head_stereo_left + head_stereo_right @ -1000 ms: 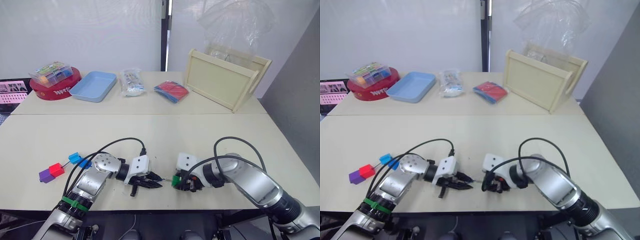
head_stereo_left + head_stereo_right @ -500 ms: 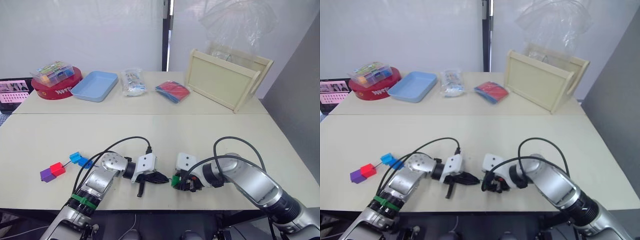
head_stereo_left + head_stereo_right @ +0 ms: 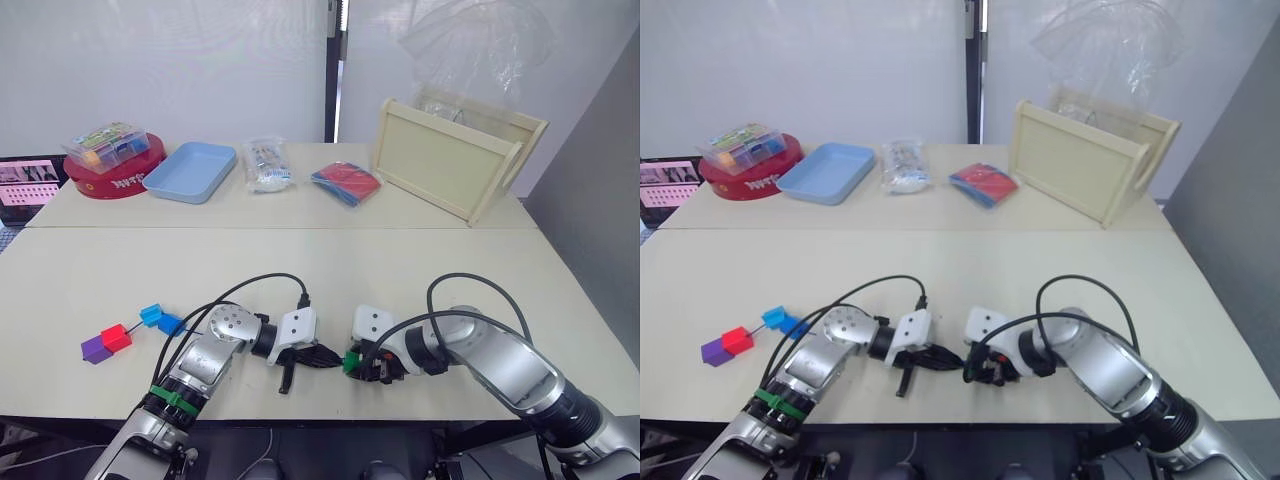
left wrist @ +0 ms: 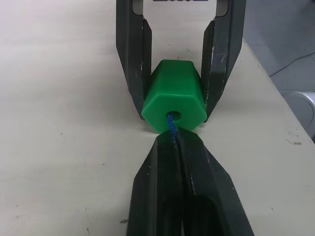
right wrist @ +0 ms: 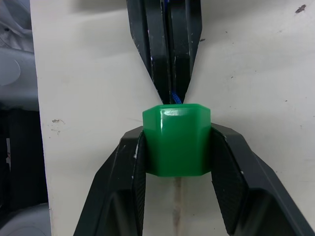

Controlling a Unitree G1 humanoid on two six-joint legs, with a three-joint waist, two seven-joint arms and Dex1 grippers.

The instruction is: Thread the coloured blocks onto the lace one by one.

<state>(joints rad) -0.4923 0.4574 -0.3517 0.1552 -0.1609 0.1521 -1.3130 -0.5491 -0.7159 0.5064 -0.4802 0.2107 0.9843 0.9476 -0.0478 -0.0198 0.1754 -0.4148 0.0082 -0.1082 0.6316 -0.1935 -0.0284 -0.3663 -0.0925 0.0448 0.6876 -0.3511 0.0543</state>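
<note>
Near the table's front edge my right gripper (image 5: 176, 132) is shut on the green block (image 4: 174, 96), its hole facing my left gripper (image 4: 173, 140). The left gripper is shut on the lace (image 4: 171, 125), and the blue cord runs from its fingertips straight into the hole. The two grippers meet tip to tip at the green block (image 3: 350, 362). A thin pale strip shows behind the block between the right fingers (image 5: 125, 187). Farther left on the table lie the purple block (image 3: 93, 349), red block (image 3: 115, 338), light blue block (image 3: 150, 315) and darker blue block (image 3: 170, 325) in a row.
Along the back stand a red round tin (image 3: 110, 180) with a clear box of pieces on it, a blue tray (image 3: 190, 172), a clear packet (image 3: 265, 165), a red and blue packet (image 3: 343, 183) and a wooden crate (image 3: 455, 160). Black cables loop over both wrists.
My left gripper has moved right with the lace, closing the gap to the green block; the cord now enters the hole. The right gripper has held still.
</note>
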